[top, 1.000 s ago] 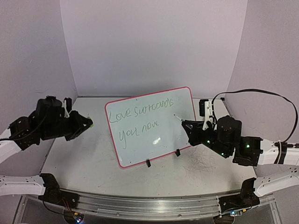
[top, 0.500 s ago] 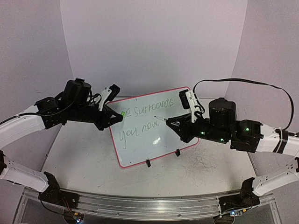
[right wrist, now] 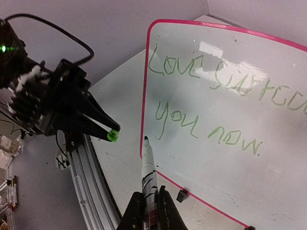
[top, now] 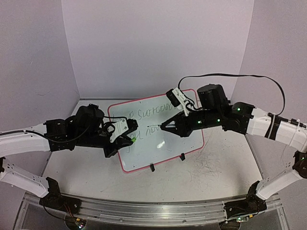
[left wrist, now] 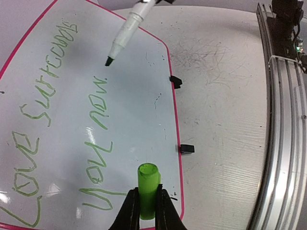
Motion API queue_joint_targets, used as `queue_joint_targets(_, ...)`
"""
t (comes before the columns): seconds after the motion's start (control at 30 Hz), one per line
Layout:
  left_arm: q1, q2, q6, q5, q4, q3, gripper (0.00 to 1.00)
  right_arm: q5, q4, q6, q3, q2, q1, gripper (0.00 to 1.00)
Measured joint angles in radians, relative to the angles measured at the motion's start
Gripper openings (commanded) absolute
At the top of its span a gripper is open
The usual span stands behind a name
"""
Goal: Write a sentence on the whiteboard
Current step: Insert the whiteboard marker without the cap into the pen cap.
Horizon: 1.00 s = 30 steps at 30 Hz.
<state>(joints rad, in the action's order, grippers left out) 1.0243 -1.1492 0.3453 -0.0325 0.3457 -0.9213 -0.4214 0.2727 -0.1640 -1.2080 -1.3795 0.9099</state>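
Though half-hidden overhead, sentence legible wrist-side; left claw tight on cap; right claw tight on marker

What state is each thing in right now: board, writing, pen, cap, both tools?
whiteboard: standing tilted, written on.
sentence: two green lines, full stop.
marker: uncapped.
cap: off the marker.
left tool: shut on cap.
right tool: shut on marker.

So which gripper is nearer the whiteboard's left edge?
Left. The left gripper, shut on a green cap, sits at the whiteboard's left edge; the right gripper, holding the marker, is in front of its right half.
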Motion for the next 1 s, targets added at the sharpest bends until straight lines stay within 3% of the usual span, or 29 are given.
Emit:
queue_joint_targets(0.2, 0.043, 0.000, 0.062, 0.121, -0.060, 0.045, 0.00, -0.231, 0.036, -0.141, -0.100, -0.098, -0.028, 0.00)
queue_joint_targets(0.37, 0.058, 0.000, 0.082, 0.167, -0.092, 0.046, 0.00, -0.337, 0.096, -0.213, -0.186, -0.184, -0.028, 0.00)
queue_joint_targets(1.0, 0.081, -0.001, 0.103, 0.201, -0.111, 0.053, 0.00, -0.313, 0.254, -0.238, -0.307, -0.257, -0.030, 0.00)
